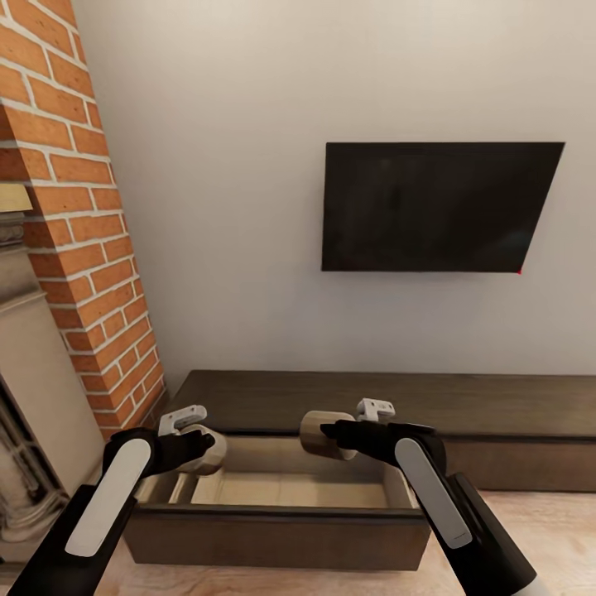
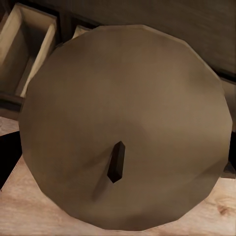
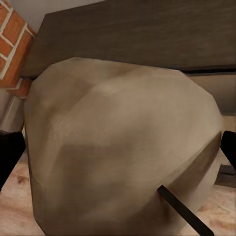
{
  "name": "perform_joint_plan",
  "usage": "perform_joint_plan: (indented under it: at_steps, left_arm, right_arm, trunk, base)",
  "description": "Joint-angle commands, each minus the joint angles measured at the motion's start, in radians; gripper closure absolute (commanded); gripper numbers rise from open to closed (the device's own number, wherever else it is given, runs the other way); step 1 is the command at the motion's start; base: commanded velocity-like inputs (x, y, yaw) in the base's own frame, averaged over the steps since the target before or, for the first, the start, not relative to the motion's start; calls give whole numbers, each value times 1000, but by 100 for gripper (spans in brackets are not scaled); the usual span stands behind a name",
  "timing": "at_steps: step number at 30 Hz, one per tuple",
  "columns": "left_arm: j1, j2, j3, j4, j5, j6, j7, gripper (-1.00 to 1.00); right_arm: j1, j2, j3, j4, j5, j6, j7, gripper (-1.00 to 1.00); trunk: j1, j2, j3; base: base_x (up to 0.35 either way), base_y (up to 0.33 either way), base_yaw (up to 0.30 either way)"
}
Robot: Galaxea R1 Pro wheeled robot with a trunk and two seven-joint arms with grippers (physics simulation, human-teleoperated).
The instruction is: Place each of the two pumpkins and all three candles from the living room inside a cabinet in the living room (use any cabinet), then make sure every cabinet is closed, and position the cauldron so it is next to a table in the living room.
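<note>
I have a candle in each pincer. My left pincer (image 1: 201, 443) is clenched on one candle (image 1: 209, 451), hanging just above the left end of the pulled-out drawer (image 1: 281, 530) of the cabinet (image 1: 463, 406). My right pincer (image 1: 329, 432) grips the other candle (image 1: 319, 433), held on its side over the back middle of that same drawer, close to the cabinet's top edge. In the left wrist view the candle's flat end (image 2: 125, 125) with its dark wick (image 2: 116, 162) faces the camera, with the drawer's pale dividers (image 2: 42, 49) beyond it. In the right wrist view the second candle (image 3: 123, 147) sits between the pincer tips, and the cabinet top (image 3: 147, 34) lies behind.

As I judge it, the step in hand is lowering both candles into the pale compartments. To do it well I should bring each one down inside the walls, clear of a divider, before letting go, since a stubby cylinder released on its side could roll. The right one sits near the cabinet edge, so I would draw it forward a little first. Then pull both arms straight up so the drawer can be pushed shut
</note>
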Motion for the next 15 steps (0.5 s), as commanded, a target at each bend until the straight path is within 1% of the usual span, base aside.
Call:
perform_joint_plan:
  at_steps: [1,4,6,8,9,10,11,12,15]
  left_arm:
    - [-1,1,-2,-1,8,2,8,100]
    - [0,1,-3,-1,7,2,8,100]
    - [0,1,-3,-1,7,1,8,100]
    - [0,0,-5,-1,8,1,8,100]
    - [1,0,-6,-1,8,1,9,100]
    - [1,0,-6,-1,8,1,9,100]
    - [1,0,-6,-1,8,2,9,100]
    - [1,0,-6,-1,8,2,9,100]
    - [1,-1,-6,-1,8,2,9,100]
  right_arm:
    - [-1,0,2,1,-9,2,-13,100]
    - [-1,5,3,16,-4,8,-22,100]
    - [-1,25,7,43,-1,13,-45,100]
    - [-1,57,12,99,-3,17,-144,100]
    - [-1,76,13,124,-6,20,-211,100]
    - [-1,86,13,136,-8,21,-243,100]
    - [-1,97,14,146,-10,26,-271,100]
    - [-1,101,13,152,-11,33,-282,100]
    - [-1,107,13,160,-13,52,-299,100]
  trunk:
    - [0,-1,-1]
    - [0,-1,-1]
    - [0,-1,-1]
    - [0,-1,-1]
    - [0,-1,-1]
    - [0,-1,-1]
    - [0,-1,-1]
    - [0,-1,-1]
    - [0,-1,-1]
  base:
    - [189,96,0]
    - [86,42,0]
    - [27,13,0]
    - [9,4,0]
    - [4,2,0]
    - [2,1,0]
    - [1,1,0]
    - [0,0,0]
    - [0,0,0]
